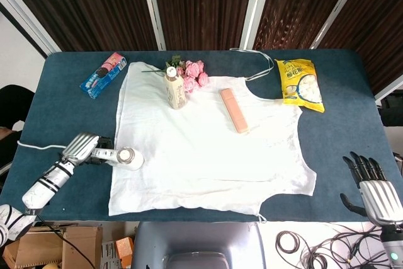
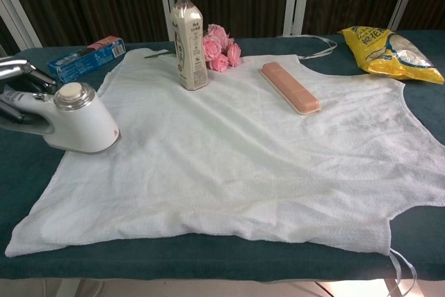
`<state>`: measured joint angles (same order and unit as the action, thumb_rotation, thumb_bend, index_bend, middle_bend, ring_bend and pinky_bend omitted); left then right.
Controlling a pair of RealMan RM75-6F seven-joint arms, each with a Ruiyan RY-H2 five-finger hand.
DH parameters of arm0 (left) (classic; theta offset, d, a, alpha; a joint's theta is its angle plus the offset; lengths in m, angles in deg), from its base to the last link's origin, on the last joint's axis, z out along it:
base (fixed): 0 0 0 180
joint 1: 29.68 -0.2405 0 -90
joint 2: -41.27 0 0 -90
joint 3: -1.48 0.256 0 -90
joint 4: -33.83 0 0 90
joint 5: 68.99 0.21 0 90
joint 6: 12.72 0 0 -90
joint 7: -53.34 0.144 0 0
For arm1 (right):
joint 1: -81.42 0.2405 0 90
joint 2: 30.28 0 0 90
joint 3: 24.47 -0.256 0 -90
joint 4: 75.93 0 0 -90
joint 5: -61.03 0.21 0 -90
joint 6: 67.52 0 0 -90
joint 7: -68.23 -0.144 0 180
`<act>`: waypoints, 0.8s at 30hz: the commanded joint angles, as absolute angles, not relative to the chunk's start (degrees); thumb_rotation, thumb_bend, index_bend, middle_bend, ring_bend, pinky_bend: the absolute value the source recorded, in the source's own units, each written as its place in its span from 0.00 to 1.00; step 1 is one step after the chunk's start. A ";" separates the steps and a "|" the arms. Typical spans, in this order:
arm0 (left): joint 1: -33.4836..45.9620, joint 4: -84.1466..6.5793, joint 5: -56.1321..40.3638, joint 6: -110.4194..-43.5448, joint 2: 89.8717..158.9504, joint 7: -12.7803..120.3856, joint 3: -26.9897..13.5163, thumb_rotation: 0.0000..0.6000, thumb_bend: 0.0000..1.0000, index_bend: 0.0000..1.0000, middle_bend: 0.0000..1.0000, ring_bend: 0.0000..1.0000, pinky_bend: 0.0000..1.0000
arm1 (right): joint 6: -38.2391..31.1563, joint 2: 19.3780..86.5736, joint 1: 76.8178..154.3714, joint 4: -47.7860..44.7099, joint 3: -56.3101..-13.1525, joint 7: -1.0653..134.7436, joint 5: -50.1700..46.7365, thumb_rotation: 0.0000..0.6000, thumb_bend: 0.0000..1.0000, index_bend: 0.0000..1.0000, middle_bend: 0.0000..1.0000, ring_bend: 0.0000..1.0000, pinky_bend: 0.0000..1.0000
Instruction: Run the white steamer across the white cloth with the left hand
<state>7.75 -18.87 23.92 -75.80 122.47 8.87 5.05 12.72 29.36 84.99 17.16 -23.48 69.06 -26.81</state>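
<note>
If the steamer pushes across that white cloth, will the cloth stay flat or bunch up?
The white cloth looks thin and floppy, already rippled, so it may bunch ahead of the white steamer. The bottle and pink case on it probably pin only the far edge.

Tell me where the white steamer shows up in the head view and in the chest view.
Head view: the white steamer sits low on the left, on the left edge of the white cloth.
Chest view: the white steamer is at the left, mid-height.
Shared landmark: the beige drink bottle standing beside the pink roses.
</note>
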 commanded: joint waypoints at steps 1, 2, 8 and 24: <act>7.48 -21.60 22.28 -76.45 120.82 3.68 3.57 1.00 0.58 1.00 0.87 0.82 0.77 | 12.73 29.35 84.98 17.19 -23.50 68.99 -26.77 1.00 0.26 0.00 0.00 0.00 0.00; 7.46 -22.09 21.99 -76.10 120.66 2.38 3.50 1.00 0.58 1.00 0.87 0.82 0.77 | 12.75 29.35 84.98 17.20 -23.52 68.96 -26.75 1.00 0.26 0.00 0.00 0.00 0.00; 8.14 -25.37 20.16 -74.05 120.07 -4.96 2.07 1.00 0.56 1.00 0.87 0.83 0.77 | 12.23 29.45 85.21 17.23 -23.55 69.26 -26.56 1.00 0.26 0.00 0.00 0.00 0.00; 15.05 -29.64 -1.15 -60.24 130.90 26.77 -9.88 1.00 0.53 1.00 0.87 0.83 0.77 | 11.12 28.94 85.90 17.09 -23.52 67.95 -26.66 1.00 0.26 0.00 0.00 0.00 0.00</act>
